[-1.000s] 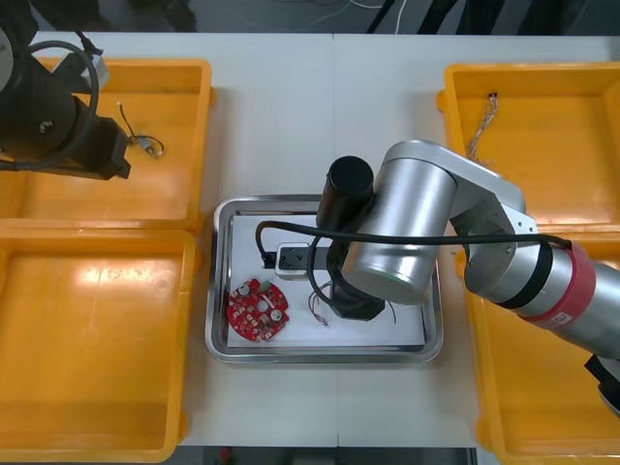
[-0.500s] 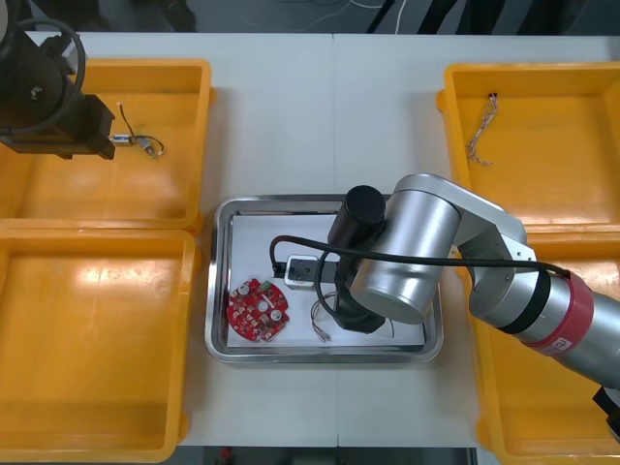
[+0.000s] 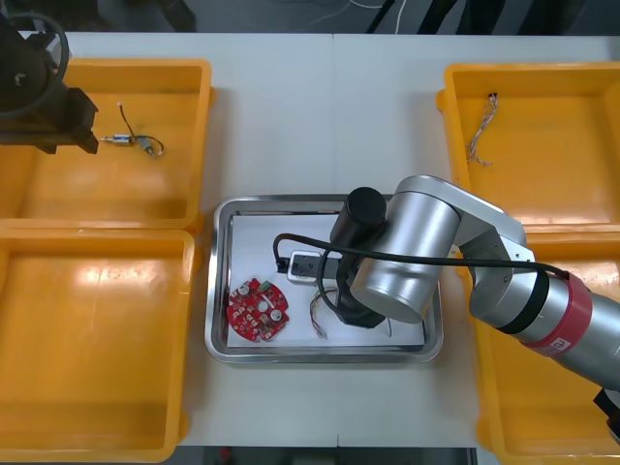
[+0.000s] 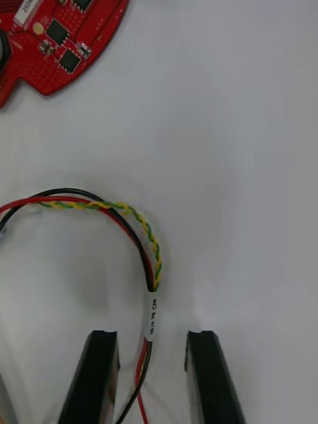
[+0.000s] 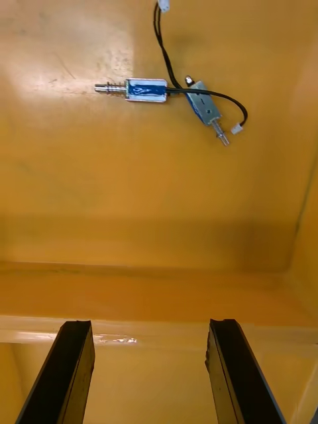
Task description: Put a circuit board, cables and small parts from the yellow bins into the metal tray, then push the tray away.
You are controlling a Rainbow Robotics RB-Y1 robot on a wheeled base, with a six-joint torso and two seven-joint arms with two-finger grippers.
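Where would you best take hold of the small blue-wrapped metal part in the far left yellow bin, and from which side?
Grip the small blue-wrapped metal part across its blue body, straight down from above: it lies flat on the yellow bin floor, pin at one end, black lead at the other. A second small metal part crowds the lead end. The left tool hovers open.

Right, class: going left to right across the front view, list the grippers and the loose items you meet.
Left gripper, over the far-left yellow bin → small metal parts → red circuit board → right gripper, over the metal tray → twisted cable.
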